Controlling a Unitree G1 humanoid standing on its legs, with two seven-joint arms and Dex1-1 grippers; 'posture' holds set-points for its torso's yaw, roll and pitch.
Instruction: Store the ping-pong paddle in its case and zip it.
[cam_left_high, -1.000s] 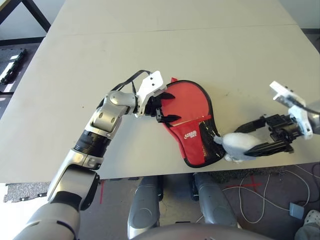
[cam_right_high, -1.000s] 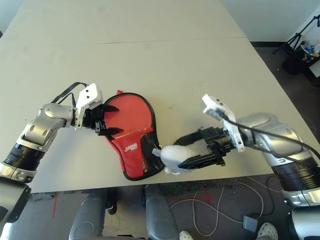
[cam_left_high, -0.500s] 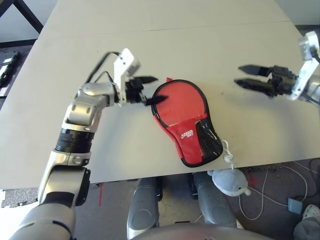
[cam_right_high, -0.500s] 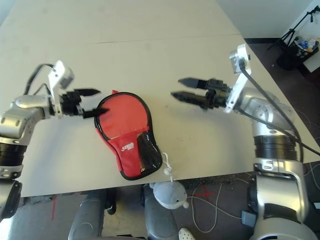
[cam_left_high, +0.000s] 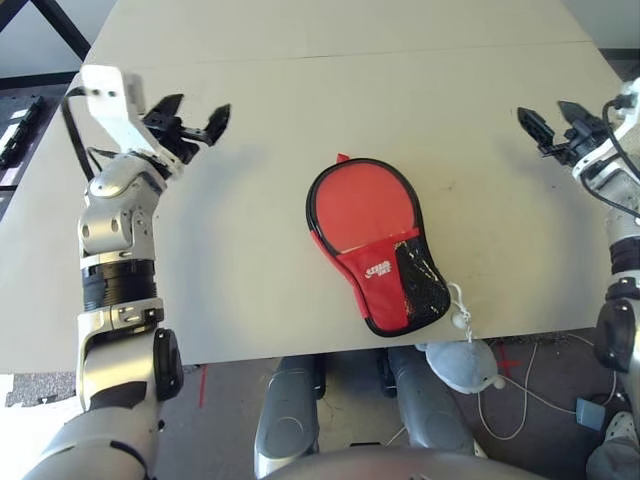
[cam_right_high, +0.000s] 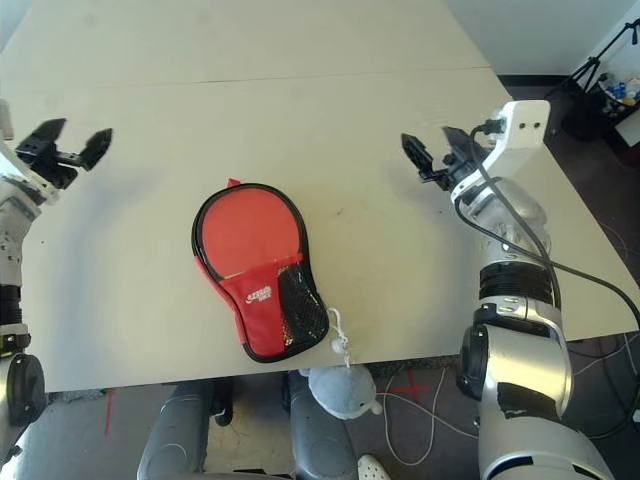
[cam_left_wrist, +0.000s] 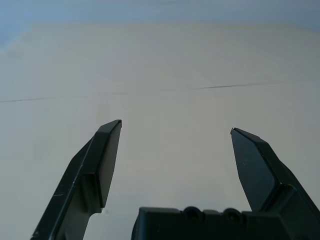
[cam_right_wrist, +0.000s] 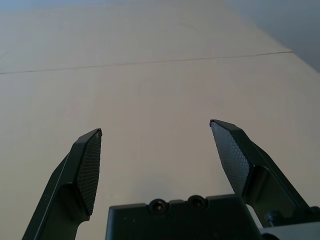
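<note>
Closed case lying flat near the worktop's front edge, both grippers wide apart and empty.

The case (cam_left_high: 372, 240) is a paddle-shaped soft pouch, red fabric with black edging, a black mesh pocket and white logo at its narrow end. A white cord runs from it to a fluffy grey-white charm (cam_left_high: 462, 364) hanging below the matte beige worktop (cam_left_high: 300, 100). The left gripper (cam_left_high: 190, 118) and right gripper (cam_right_high: 434, 150) are raised well to either side, black fingers spread wide, holding nothing.
</note>
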